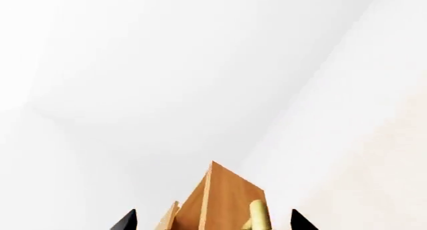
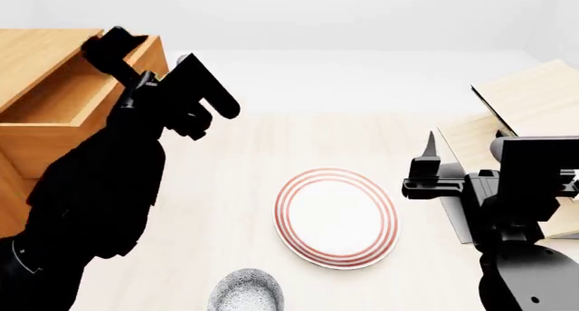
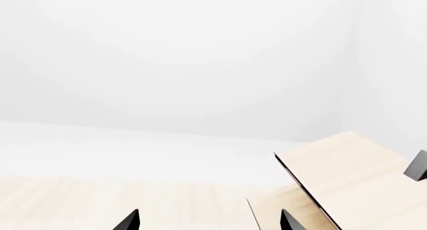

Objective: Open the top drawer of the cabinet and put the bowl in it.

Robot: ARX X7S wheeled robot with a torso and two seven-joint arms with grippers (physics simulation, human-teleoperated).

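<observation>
Two hands, both with fingers spread: the left hand (image 2: pixel 135 50) up at the pulled-out top drawer (image 2: pixel 64 97) of the cabinet (image 2: pixel 18 182), far left; the right hand (image 2: pixel 425 165) beside the plate (image 2: pixel 337 216). The bowl (image 2: pixel 247 291) sits near, on the surface (image 2: pixel 226 182). No writing is readable.

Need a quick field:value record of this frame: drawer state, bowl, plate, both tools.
top drawer: pulled out of the cabinet, inside looks bare
drawer handle: brass bar between the left tool's tips, contact not visible
left tool: at the drawer's front edge, open
bowl: on the table, near edge, not held
plate: table centre, apart from the bowl
right tool: open, holding nothing, beside the pale rack
</observation>
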